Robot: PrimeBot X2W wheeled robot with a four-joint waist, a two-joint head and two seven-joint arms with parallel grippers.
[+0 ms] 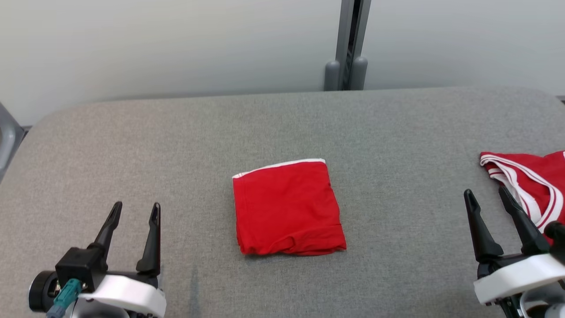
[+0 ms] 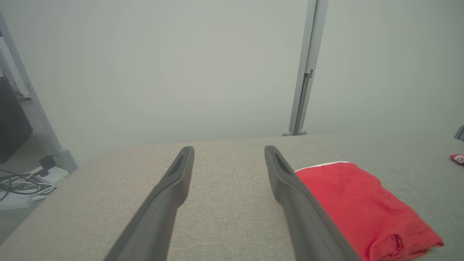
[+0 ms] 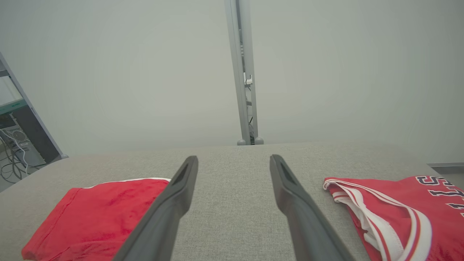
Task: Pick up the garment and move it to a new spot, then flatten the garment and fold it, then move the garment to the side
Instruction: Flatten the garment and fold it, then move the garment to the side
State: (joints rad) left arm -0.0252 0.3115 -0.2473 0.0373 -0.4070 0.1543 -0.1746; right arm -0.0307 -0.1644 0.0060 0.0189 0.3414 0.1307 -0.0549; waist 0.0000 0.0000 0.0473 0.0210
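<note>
The folded red cloth garment (image 1: 288,207) lies centred on the grey fabric table (image 1: 176,145). The left gripper (image 1: 136,206) and the right gripper (image 1: 485,191) have their jaws wide and hold nothing.

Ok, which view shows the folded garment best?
Head view: the garment shows whole, all edges clear. Left wrist view: a finger covers one side. Right wrist view: cropped at the bottom, partly behind a finger.

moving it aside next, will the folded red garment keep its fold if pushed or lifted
Likely floppy: the folded red garment is thin cloth, so lifted by one edge it may fall open. Pushed, it may bunch on the coarse table cover; its near edge already wrinkles.
</note>
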